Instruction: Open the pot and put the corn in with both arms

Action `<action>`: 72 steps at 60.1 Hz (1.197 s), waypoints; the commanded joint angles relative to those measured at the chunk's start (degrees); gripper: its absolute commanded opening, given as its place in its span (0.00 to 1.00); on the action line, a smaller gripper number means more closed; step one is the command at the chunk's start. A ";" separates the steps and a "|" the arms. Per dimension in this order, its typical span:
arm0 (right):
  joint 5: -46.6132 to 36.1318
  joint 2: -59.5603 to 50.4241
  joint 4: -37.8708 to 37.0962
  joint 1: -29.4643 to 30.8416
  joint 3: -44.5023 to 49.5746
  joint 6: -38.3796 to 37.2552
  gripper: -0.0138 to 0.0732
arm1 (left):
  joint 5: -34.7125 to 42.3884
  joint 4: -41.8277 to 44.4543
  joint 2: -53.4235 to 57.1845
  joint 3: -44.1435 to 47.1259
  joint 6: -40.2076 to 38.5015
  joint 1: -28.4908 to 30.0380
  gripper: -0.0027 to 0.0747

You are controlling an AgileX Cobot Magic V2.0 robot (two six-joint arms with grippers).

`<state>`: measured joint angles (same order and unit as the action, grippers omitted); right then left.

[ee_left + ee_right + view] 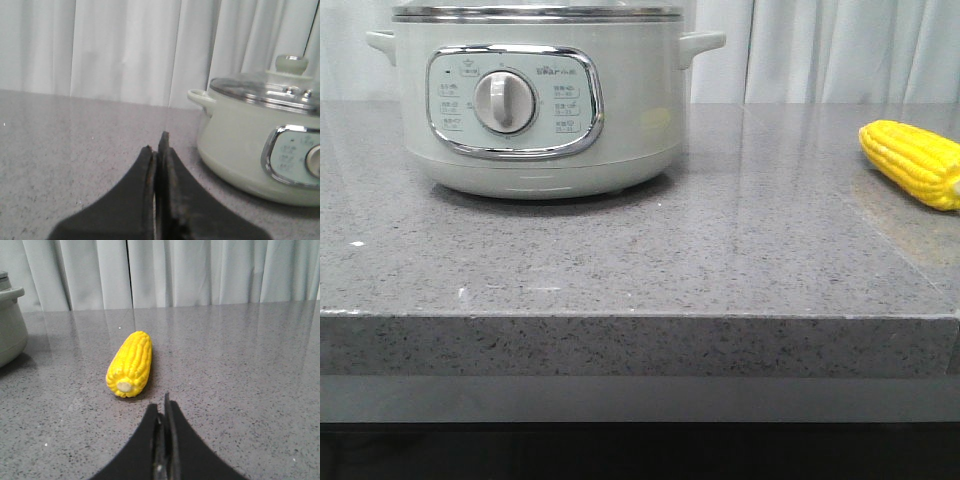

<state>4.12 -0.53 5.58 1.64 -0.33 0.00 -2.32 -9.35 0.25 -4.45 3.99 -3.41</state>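
The large round pale grey-green pot (535, 100) sat on the left of the speckled grey stone counter (720, 260), its glass lid (265, 90) on, contents hidden. The yellow corn cob (912, 162) lay well apart, right. Both the left gripper (159, 150) and right gripper (161, 412) were clenched, empty. The round cob might roll if nudged; the lid's small knob (291, 64) might slip.

This looks like a kitchen-style setup, possibly staged. A speckled grey stone-look counter (640, 260) with a thick front edge carries a pale grey-green electric cooker (535, 100) with a chrome-framed control panel (515, 100) and a pale grey dial (506, 102). At 3 o'clock from it lies a yellow corn cob (912, 162). Plain white pleated curtains (200, 272) close off the whole background.
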 commanded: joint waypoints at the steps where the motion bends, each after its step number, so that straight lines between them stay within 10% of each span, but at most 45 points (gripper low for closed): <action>1: -0.51 -1.36 -0.06 0.44 -5.60 0.00 0.08 | 2.32 -0.80 -0.14 -6.06 -0.37 0.03 0.01; 35: 27.25 18.92 -0.06 0.44 -36.42 0.00 0.08 | -28.48 -0.44 -22.87 -35.14 -0.26 0.03 0.01; 72: 32.44 29.81 -0.06 0.44 -38.94 0.00 0.08 | -27.95 -0.44 -28.31 -36.43 -0.26 0.03 0.01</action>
<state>39.81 28.54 5.58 1.64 -37.48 0.00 -34.16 -9.27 -27.38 -38.84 3.99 -3.41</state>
